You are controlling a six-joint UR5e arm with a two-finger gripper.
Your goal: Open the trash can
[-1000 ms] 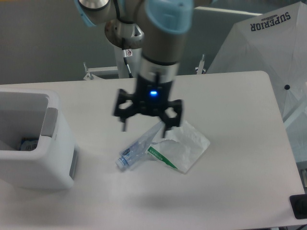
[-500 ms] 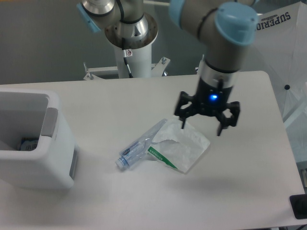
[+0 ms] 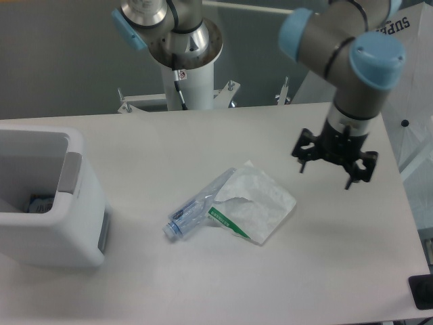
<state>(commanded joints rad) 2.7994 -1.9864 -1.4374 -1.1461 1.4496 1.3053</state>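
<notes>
Distance is my main concern: the large white boxy plastic trash can [image 3: 51, 200] stands at the left edge of the tabletop [image 3: 169, 142], well apart from my tool [image 3: 335, 167], which hovers far right, fingers spread, holding nothing.
</notes>
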